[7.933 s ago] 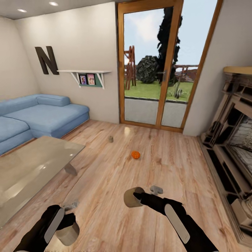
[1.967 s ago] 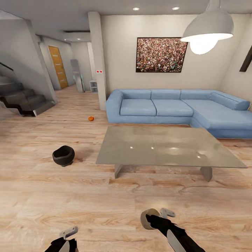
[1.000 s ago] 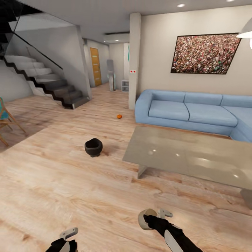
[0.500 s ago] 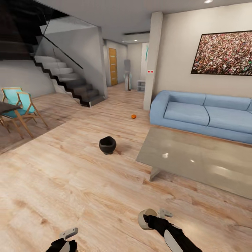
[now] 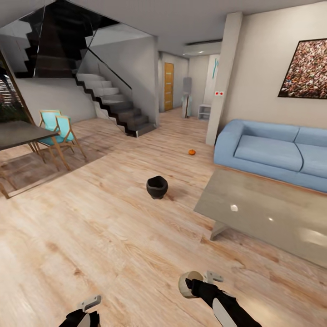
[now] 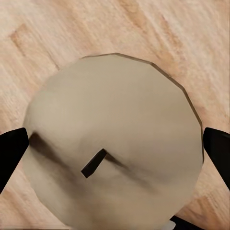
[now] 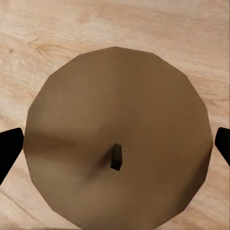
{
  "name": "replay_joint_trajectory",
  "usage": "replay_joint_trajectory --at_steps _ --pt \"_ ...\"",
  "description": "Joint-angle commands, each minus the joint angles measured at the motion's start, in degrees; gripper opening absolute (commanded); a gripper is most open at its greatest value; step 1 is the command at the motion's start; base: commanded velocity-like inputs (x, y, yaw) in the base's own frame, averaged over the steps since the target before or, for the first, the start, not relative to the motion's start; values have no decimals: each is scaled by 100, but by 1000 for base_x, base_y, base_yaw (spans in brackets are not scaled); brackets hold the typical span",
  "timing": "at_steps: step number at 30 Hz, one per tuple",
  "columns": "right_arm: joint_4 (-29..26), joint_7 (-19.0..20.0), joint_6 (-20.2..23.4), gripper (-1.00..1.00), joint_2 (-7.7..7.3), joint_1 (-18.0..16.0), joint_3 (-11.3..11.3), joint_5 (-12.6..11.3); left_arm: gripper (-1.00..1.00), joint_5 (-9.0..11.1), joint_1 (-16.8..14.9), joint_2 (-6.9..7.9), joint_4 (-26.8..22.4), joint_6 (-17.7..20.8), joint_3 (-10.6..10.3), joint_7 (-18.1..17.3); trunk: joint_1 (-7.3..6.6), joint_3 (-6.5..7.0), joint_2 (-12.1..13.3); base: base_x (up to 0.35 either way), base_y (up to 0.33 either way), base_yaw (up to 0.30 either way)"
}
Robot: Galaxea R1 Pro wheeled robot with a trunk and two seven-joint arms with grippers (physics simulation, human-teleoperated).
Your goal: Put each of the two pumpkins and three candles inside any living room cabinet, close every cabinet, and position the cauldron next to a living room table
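Both grippers held a candle: left gripper [image 6: 115, 143] clamped on one [image 6: 115, 139], right gripper [image 7: 115, 143] on another [image 7: 117, 139]. Carrying step; cauldron [image 5: 157, 186] sat near table [image 5: 272, 218], pumpkin [image 5: 192, 152] beyond. Next: find cabinet & stow both

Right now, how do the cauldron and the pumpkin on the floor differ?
The cauldron is matt black and open-mouthed; the pumpkin is bright orange and closed. The cauldron looks far bigger. It sits nearer the robot, beside the coffee table corner, while the pumpkin lies farther off, near the sofa end. Both rest on the wooden floor.
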Motion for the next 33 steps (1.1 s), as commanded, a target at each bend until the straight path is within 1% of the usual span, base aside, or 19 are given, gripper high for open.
replay_joint_trajectory --at_steps 1,2,7,12,28,33 --pt "-10 -17 21 -100 14 -2 12 -22 -100 35 0 1 -14 27 -11 31 0 -5 -3 0 0 290" --pt "-10 -15 21 -100 31 -4 12 -20 -100 36 0 0 -15 26 -14 31 0 -5 -3 0 0 290" --pt "-4 -21 18 -100 79 -4 12 179 -100 35 0 -12 -15 25 -19 31 0 -5 -3 0 0 290" --pt "-2 -21 18 -100 86 -6 12 205 -100 37 0 -36 -15 25 -19 31 0 -5 -3 0 0 290" --pt "-2 -22 18 -100 87 -7 9 210 -100 37 0 -39 -15 25 -19 31 0 -5 -3 0 0 290" --pt "252 -8 -242 -100 93 -7 17 223 -100 37 0 -39 -15 25 -19 31 0 -5 -3 69 0 290"
